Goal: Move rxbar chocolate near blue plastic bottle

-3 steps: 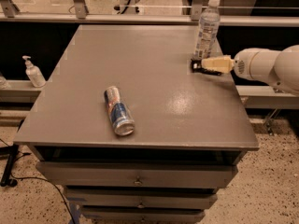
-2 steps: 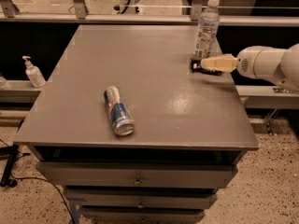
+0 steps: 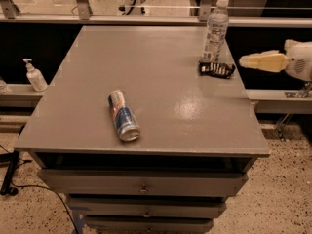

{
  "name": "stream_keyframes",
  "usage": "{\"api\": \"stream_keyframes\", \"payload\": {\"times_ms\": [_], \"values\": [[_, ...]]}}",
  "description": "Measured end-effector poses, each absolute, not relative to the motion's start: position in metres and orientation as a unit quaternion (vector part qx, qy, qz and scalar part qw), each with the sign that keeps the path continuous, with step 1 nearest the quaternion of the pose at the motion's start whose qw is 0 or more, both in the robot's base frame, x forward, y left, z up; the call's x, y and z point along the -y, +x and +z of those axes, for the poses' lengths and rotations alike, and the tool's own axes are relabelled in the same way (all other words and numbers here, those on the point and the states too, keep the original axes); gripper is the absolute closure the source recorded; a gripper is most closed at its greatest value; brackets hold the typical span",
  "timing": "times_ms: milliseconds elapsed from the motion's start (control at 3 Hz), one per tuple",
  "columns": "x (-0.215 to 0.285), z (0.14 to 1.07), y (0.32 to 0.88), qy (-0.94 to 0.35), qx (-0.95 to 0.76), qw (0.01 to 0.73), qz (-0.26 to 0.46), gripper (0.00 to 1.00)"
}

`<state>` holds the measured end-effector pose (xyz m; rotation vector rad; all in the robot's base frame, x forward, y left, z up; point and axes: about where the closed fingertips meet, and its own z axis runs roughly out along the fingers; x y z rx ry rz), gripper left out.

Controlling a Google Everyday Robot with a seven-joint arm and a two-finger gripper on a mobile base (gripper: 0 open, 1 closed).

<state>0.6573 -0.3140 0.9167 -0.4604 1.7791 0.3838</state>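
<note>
The rxbar chocolate (image 3: 216, 69), a small flat black-wrapped bar with white lettering, lies on the grey table (image 3: 161, 91) near its right edge. It sits right in front of the base of the blue plastic bottle (image 3: 215, 30), a tall clear bottle with a white cap standing upright at the back right. My gripper (image 3: 246, 61) hovers to the right of the bar, past the table's right edge. It is apart from the bar and holds nothing I can see.
A blue-and-silver drink can (image 3: 124, 116) lies on its side at the table's front left. A small white pump dispenser (image 3: 35, 76) stands on a ledge left of the table. Drawers sit below the tabletop. A railing runs behind.
My gripper has drawn back to the right, away from the rxbar chocolate, which stays on the table by the bottle. The can has not moved.
</note>
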Motion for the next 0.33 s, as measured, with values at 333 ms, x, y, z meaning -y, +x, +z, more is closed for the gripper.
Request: {"api": "stream_keyframes", "payload": {"times_ms": [333], "values": [[0.313, 0.9268, 0.6441, -0.23, -0.757, 0.586, 0.173, 0.0]]}}
